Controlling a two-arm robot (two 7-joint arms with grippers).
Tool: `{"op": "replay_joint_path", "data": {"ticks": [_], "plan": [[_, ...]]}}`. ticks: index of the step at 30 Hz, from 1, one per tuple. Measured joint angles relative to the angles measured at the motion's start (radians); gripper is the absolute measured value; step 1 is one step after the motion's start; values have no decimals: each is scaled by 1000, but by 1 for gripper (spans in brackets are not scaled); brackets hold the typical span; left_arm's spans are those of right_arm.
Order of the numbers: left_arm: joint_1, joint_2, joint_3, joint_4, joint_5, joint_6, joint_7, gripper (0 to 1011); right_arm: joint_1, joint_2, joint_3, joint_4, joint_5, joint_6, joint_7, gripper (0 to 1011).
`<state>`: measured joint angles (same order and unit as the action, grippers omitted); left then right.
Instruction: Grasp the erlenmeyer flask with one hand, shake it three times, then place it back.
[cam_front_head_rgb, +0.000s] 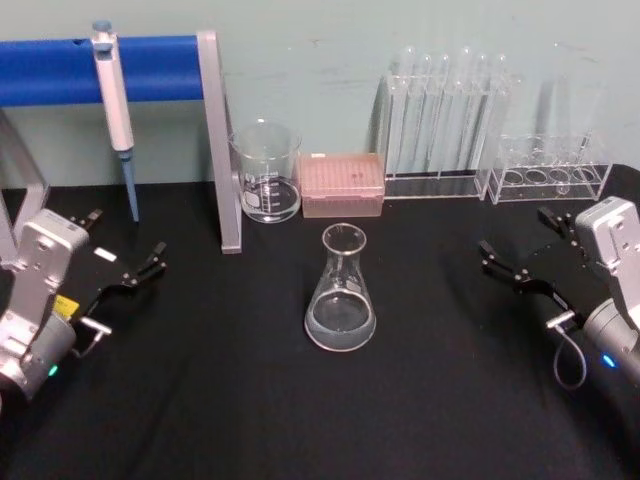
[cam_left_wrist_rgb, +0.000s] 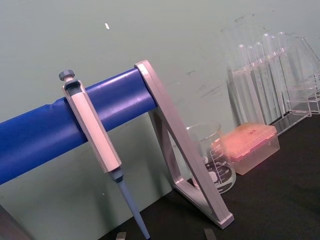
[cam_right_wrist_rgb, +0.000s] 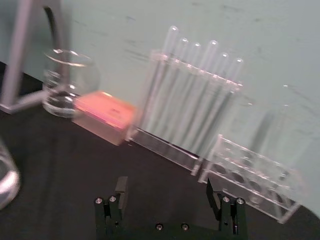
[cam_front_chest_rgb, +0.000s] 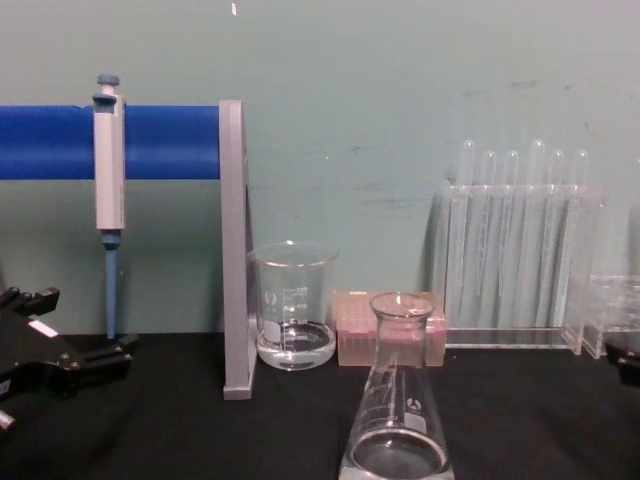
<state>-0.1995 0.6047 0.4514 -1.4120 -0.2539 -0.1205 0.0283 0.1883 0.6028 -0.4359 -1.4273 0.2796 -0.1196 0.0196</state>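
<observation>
Flask (cam_front_head_rgb: 341, 290) upright mid-table, in front of beaker (cam_front_head_rgb: 266, 172), nothing touching it. Right gripper (cam_front_head_rgb: 515, 240) off to its right, well apart, fingers spread wide. Left gripper (cam_front_head_rgb: 128, 232) parked far left, also spread. My call: come in level, close on neck below rim, squeeze gently, since glass looks slippery.

Pale green wall (cam_front_chest_rgb: 380, 80) (lightly scuffed), black table (cam_front_head_rgb: 200, 400)

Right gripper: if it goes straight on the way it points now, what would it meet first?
Probably the tall test tube rack, near its end beside the low rack. The open right gripper aims at it, and the erlenmeyer flask stands off to one side of that line. Depth is hard to judge.
</observation>
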Motion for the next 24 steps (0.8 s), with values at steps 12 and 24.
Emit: {"op": "replay_joint_path", "data": {"ticks": [12, 24], "plan": [[0, 0, 0, 0, 0, 0, 0, 1001, -39, 5, 31, -94, 158, 63, 218, 1000], [0, 0, 0, 0, 0, 0, 0, 1001, -34, -23, 2, -127, 186, 96, 360, 1000]]}}
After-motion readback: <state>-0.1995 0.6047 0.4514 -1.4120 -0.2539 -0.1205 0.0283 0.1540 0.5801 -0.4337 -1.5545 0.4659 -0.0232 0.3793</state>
